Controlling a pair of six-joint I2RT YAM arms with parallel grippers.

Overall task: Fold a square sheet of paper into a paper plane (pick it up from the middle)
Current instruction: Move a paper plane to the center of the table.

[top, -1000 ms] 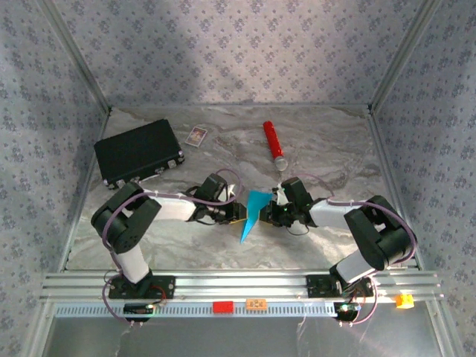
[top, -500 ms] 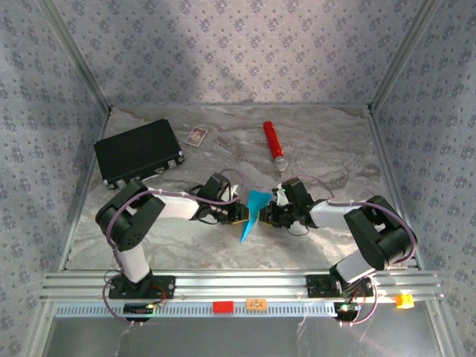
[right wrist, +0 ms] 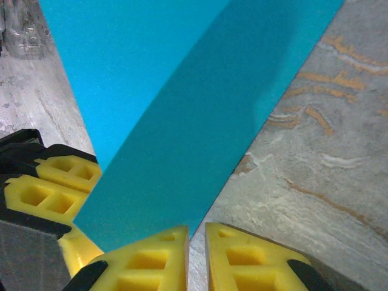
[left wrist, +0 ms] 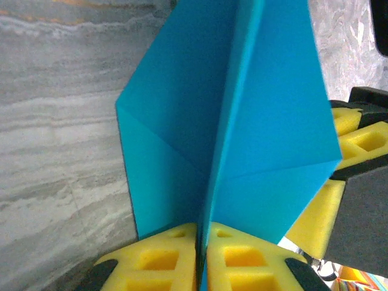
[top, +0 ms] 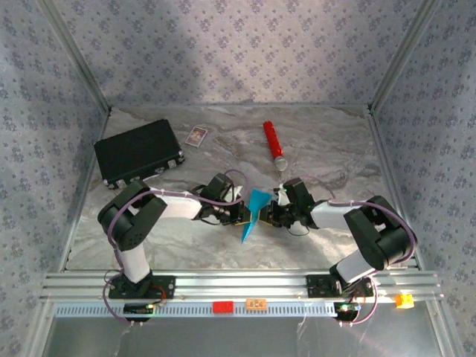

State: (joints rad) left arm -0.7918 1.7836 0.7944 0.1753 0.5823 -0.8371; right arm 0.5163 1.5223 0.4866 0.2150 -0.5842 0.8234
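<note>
Top external view has the paper plane point(top: 255, 207) held at mid-worktop point(top: 335, 141) between the two arms, its point aimed at the near edge. Left wrist view shows the left end effector point(left wrist: 202, 235) clenched on the centre crease. Both yellow pads press flat against the fold, and the wings spread away to either side. Right wrist view shows the right end effector point(right wrist: 195, 233) with its pads close together at the paper's lower edge, holding nothing. A wing corner sits in front of its pads in left wrist view. The two end effectors crowd each other across the paper, each blocking the side the other faces. A black case point(top: 138, 152), a small white card point(top: 196, 135) and a red cylinder point(top: 274, 145) lie toward the far side, apart from the paper. The cylinder is the nearest, just beyond the right wrist.
</note>
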